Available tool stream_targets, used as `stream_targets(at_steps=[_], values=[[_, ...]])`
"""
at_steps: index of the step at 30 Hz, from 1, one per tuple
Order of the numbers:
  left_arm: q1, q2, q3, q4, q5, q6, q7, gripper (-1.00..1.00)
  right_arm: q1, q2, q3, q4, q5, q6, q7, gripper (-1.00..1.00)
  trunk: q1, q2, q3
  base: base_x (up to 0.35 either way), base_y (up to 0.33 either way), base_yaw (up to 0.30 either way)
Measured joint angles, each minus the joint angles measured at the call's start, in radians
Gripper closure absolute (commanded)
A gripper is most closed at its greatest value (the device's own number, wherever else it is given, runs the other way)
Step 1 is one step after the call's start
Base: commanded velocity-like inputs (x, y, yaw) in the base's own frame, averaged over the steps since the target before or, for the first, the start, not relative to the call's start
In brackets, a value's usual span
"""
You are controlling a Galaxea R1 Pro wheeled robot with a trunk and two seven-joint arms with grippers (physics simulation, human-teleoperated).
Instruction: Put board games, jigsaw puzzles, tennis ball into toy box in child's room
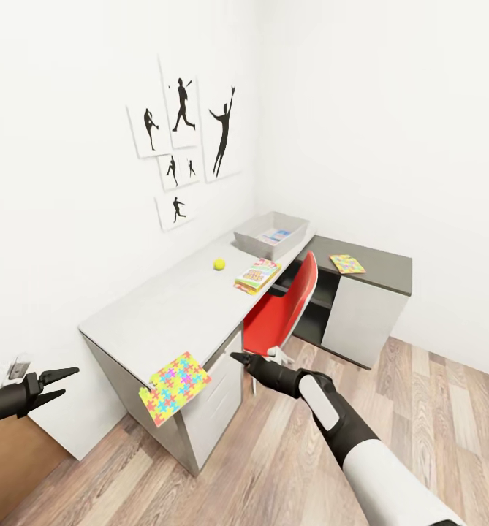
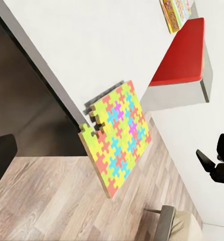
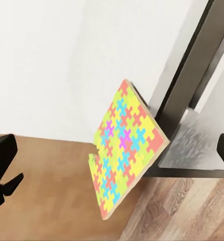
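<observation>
Head view: a white-walled corner of the child's room with a wood-plank floor (image 1: 273, 467) and black sports-silhouette wall pictures (image 1: 186, 139).
Counter: the long light grey counter (image 1: 164, 307) runs along the left wall toward the corner, with white-grey drawer fronts (image 1: 218, 398) at its near end.
Toy box: the shallow grey toy box (image 1: 272, 235) sits at the far end of the counter, and a light blue board game (image 1: 277, 237) lies inside it.
Tennis ball: the yellow-green tennis ball (image 1: 219, 264) rests on the counter, near the toy box but apart from it.
Second board game: a colourful-covered board game (image 1: 258, 275) lies at the counter's front edge, just beside the ball and above the red chair (image 1: 288, 310).
Near jigsaw puzzle: the multicoloured near jigsaw puzzle (image 1: 174, 386) (image 2: 118, 136) (image 3: 124, 148) hangs over the counter's near corner, tilted downward, with much of it past the edge.
Far jigsaw puzzle: a second jigsaw puzzle (image 1: 347, 264) lies flat on the lower dark grey desk (image 1: 376, 274) to the right.
Left gripper: the left gripper (image 1: 63, 385) hovers at the left edge of the head view, fingers spread apart, holding nothing, to the left of the near puzzle and apart from it.
Right gripper: the right gripper (image 1: 238, 358) points toward the drawer fronts, just right of the near puzzle; the right wrist view shows its fingers set wide apart at either side of that view, nothing between them.
</observation>
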Motion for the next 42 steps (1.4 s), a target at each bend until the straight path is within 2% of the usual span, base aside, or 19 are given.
stream_targets(at_steps=[7,13,17,27,42], values=[[0.000,0.000,0.000,0.000,0.000,0.000,0.001,-1.00,0.000,-0.002,-0.003,0.018,-0.026,0.017,0.002,-1.00,0.027,-0.049,-0.022,0.000,0.000,0.000],[0.000,0.000,0.000,0.000,0.000,-0.001,0.002,-1.00,0.000,0.000,-0.004,0.031,-0.034,0.083,0.008,-1.00,0.050,-0.091,-0.041,0.000,0.000,0.000],[0.000,0.000,0.000,0.000,0.000,-0.002,0.002,-1.00,0.000,-0.002,-0.006,0.032,-0.035,0.106,0.039,-1.00,0.065,-0.119,-0.053,0.000,0.000,0.000],[0.000,0.000,0.000,0.000,0.000,-0.002,0.002,-1.00,0.000,-0.010,-0.030,0.032,-0.030,0.102,0.143,-1.00,0.104,-0.189,-0.085,0.000,0.000,0.000],[0.000,0.000,0.000,0.001,0.000,-0.002,0.002,-1.00,0.000,-0.011,-0.031,0.032,-0.029,0.101,0.160,-1.00,0.161,-0.294,-0.132,0.000,0.000,0.000]])
